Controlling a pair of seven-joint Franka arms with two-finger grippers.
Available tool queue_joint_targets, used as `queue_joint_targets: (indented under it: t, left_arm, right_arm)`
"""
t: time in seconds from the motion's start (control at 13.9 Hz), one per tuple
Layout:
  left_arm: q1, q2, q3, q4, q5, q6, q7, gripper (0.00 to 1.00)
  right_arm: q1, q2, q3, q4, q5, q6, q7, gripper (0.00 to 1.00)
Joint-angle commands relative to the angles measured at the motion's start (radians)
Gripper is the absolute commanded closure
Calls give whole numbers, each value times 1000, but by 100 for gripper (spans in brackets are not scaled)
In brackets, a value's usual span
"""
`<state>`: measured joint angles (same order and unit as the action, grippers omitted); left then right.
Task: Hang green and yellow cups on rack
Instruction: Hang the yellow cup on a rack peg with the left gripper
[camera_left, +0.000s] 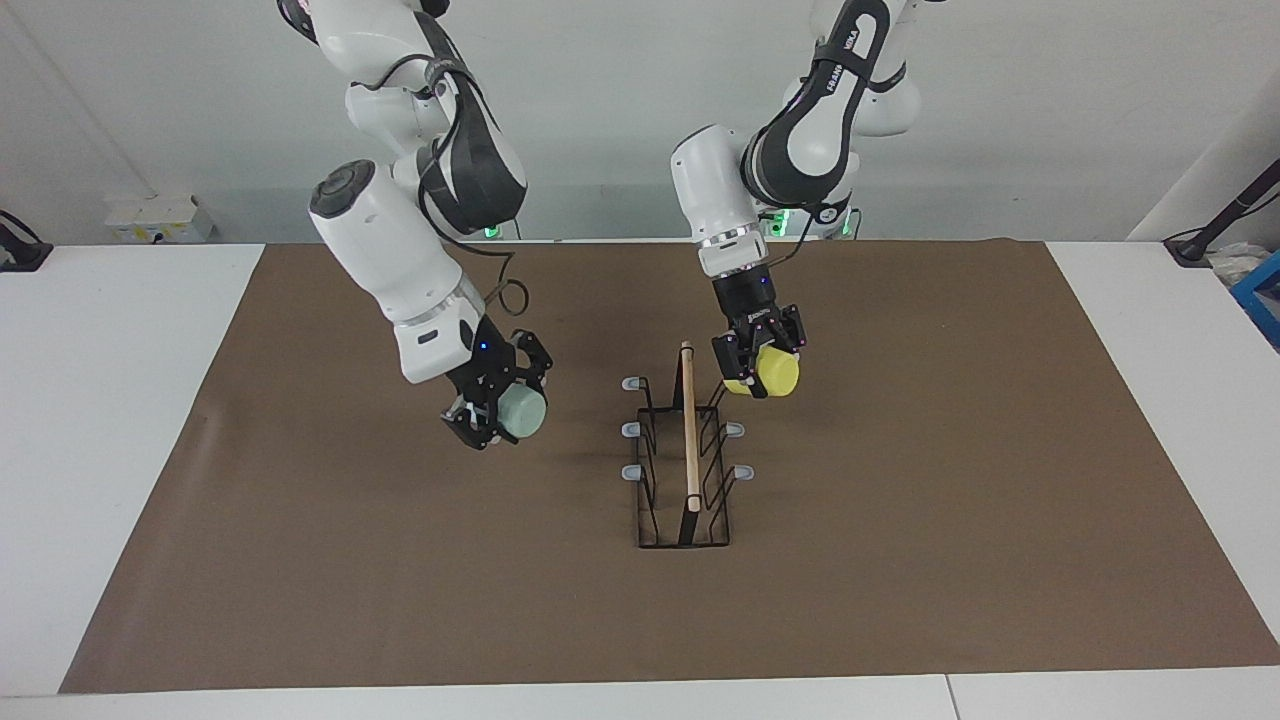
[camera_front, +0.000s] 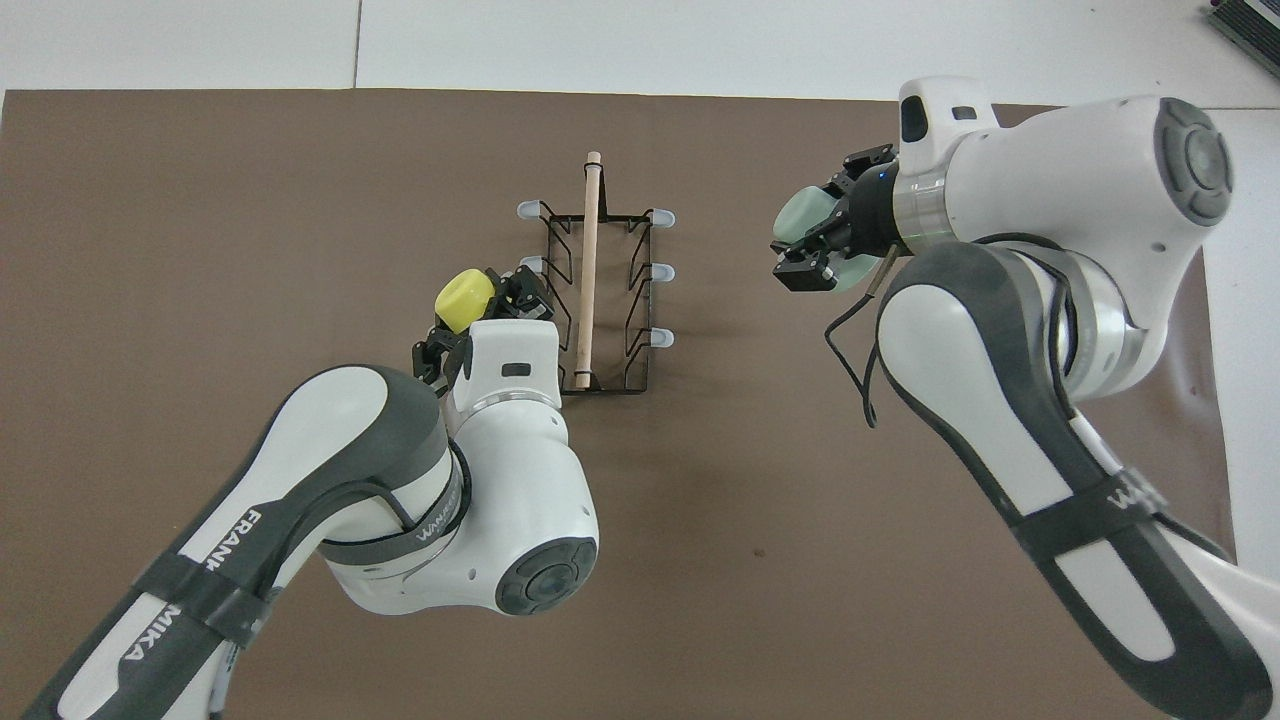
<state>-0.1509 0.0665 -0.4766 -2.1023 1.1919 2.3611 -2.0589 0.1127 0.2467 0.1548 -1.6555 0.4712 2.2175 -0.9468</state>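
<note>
Brown worktop (camera_left: 900, 560): with left gripper (camera_left: 760, 368) fingers clamped on yellow cup (camera_left: 775, 372) beside rack (camera_left: 685, 455), align mouth with the peg; right gripper (camera_left: 497, 405) clamps green cup (camera_left: 522, 411), carrying it toward the rack.

A brown mat (camera_left: 900, 560) covers most of a white table (camera_left: 110, 420) (its bare ends show at both sides). A plain pale wall (camera_left: 600, 100) rises past the table's edge, evenly lit.

**Even, soft light; sharp frames**

Both views are bright and evenly lit from above. Shadows are faint: a soft smudge on the mat (camera_left: 900, 560) below the right gripper (camera_left: 497, 408). No glare or blur. The overhead view bulges slightly near its edges.
</note>
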Motion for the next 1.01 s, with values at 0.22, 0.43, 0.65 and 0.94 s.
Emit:
queue_joint_targets:
  t: [0.22, 0.43, 0.65, 0.94]
  left_arm:
    - [1, -16, -3, -42, 29, 87, -23, 88]
    - [4, 2, -7, -38, 23, 122, -79, 18]
    - [10, 13, -7, -28, 14, 147, -79, 0]
    - [14, 9, 9, -4, 11, 142, -47, 0]
  right_arm:
    - [-40, -86, 3, -96, 364, 21, -344, 78]
    - [-65, -127, 3, -179, 524, 17, -513, 78]
    - [-79, -190, 3, -294, 789, 19, -672, 78]
    - [-62, -230, 3, -404, 1119, 21, -864, 78]
